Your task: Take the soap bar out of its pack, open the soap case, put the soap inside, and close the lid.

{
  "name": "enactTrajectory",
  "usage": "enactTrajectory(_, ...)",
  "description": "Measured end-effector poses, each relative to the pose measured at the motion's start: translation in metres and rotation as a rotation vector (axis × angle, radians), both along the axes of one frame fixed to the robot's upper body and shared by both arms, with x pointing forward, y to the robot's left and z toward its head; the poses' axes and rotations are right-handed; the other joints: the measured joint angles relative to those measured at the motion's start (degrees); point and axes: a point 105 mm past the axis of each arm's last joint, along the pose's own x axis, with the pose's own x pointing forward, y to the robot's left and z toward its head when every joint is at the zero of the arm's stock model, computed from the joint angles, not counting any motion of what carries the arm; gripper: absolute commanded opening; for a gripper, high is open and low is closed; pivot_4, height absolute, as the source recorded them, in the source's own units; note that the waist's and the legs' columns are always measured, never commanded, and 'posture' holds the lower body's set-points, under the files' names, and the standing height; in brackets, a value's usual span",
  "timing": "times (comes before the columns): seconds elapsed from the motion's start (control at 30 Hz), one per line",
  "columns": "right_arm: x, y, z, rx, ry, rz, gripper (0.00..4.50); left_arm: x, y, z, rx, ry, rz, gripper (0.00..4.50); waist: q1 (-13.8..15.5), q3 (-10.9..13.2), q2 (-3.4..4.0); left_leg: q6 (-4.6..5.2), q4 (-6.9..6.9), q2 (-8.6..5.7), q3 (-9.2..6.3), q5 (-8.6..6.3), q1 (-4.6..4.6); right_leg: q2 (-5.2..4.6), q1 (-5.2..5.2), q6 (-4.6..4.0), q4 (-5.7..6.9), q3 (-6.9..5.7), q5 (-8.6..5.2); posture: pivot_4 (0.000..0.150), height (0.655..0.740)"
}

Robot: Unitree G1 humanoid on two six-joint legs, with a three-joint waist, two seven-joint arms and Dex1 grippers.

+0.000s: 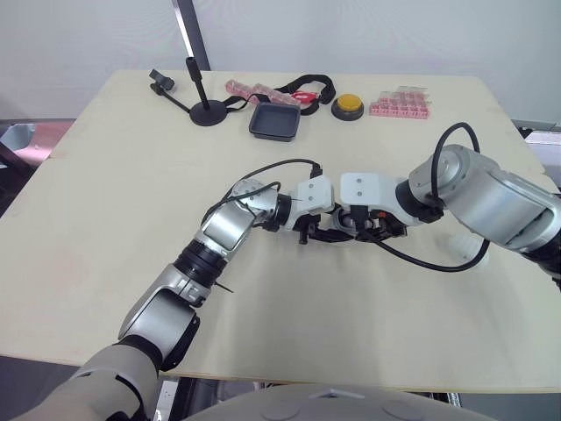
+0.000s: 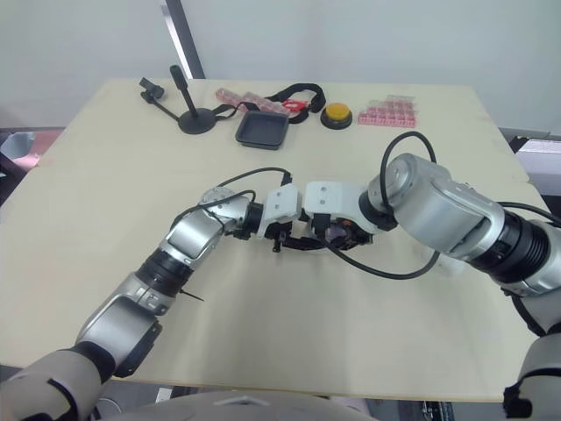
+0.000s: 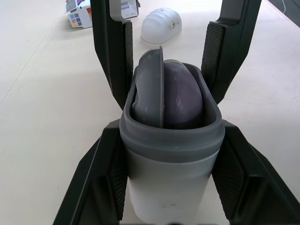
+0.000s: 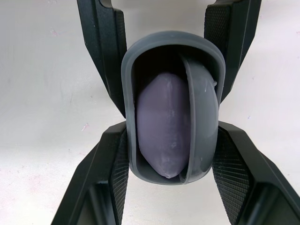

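Near the middle of the table (image 1: 105, 202) the two arms meet wrist to wrist, with the case (image 3: 171, 140) between them. The left gripper (image 3: 169, 129) is clamped on the case's pale lower body, one black finger pressed to each side. The right gripper (image 4: 172, 127) comes in from the opposite side and is closed on the same case, its pads against the grey rim. The case is held above the table. The case is open, its mouth facing the right wrist camera. The purple soap (image 4: 161, 122) sits inside it, standing on edge, with a grey insert (image 4: 201, 117) just beside it between the soap and one wall. The white ribbed lid (image 3: 161, 26) lies on the table apart from the case, under the right forearm in the head views. The pack (image 3: 78, 13), a small box with coloured squares, lies near the lid and is partly hidden behind a finger of the left gripper. Along the table's far edge, well away from the grippers, stand a black stand (image 1: 208, 110), a black tray (image 1: 275, 123), a yellow button (image 1: 348, 106) and a row of pink blocks (image 1: 400, 103).
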Motion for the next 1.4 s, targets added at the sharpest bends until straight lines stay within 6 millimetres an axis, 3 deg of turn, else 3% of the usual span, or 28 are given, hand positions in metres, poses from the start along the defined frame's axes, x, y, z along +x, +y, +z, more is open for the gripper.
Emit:
enactTrajectory(0.23,0.001,0.0,0.0,0.002,0.001,0.004,2.05,0.0,-0.001,0.0,-0.002,-0.001,-0.002,1.92,0.0,0.0,0.0,0.0,0.01,0.0,0.01,0.0,-0.01,0.0,0.0,0.0,-0.01,0.01,0.0,0.15,0.74)
enactTrajectory(0.3,0.001,0.0,0.0,0.003,0.004,0.003,3.02,0.0,-0.001,0.0,-0.002,-0.001,-0.002,1.92,0.0,0.0,0.0,0.0,0.01,0.0,0.01,0.0,-0.02,0.0,0.0,0.0,-0.01,0.01,0.0,0.15,0.74)
enactTrajectory(0.47,-0.001,0.002,0.004,0.04,0.025,-0.024,4.44,0.0,-0.001,0.0,-0.004,0.002,0.002,1.92,0.1,0.0,0.0,0.0,0.05,0.0,-0.01,0.0,-0.04,0.0,0.01,0.0,0.0,0.0,0.0,0.15,0.74)
enactTrajectory(0.7,0.003,-0.009,-0.006,0.14,0.05,-0.095,4.44,-0.001,0.009,-0.001,-0.015,0.009,-0.016,1.92,0.0,0.0,0.01,0.0,0.07,0.0,0.15,0.0,-0.17,0.06,-0.01,-0.08,-0.24,0.25,-0.05,0.15,0.74)
enactTrajectory(0.83,0.005,-0.013,-0.006,0.356,0.067,-0.152,4.44,-0.003,0.024,-0.001,-0.081,0.047,-0.026,1.92,0.5,0.0,0.01,0.03,0.22,0.08,0.12,-0.02,-0.33,0.08,0.07,-0.1,-0.53,0.22,-0.04,0.15,0.74)
enactTrajectory(1.07,-0.01,-0.044,-0.015,0.728,0.043,-0.225,4.44,-0.003,0.055,0.002,-0.229,0.056,0.0,1.92,1.6,0.0,0.02,0.03,0.15,0.04,0.09,-0.03,-0.44,0.02,0.12,-0.12,-0.78,0.07,-0.04,0.15,0.74)
enactTrajectory(1.17,-0.028,-0.042,-0.024,0.813,0.058,-0.17,4.44,-0.003,0.058,0.002,-0.275,0.071,0.015,1.92,1.5,0.0,0.02,0.04,0.19,0.05,0.04,-0.04,-0.5,0.03,0.15,-0.11,-0.93,-0.02,-0.04,0.15,0.74)
enactTrajectory(1.4,-0.04,-0.031,-0.029,0.941,-0.057,-0.081,4.44,-0.007,0.06,-0.007,-0.292,0.098,0.027,1.92,1.2,0.0,0.03,0.04,0.18,0.06,0.03,-0.04,-0.52,-0.03,0.17,-0.11,-1.09,-0.18,-0.04,0.15,0.74)
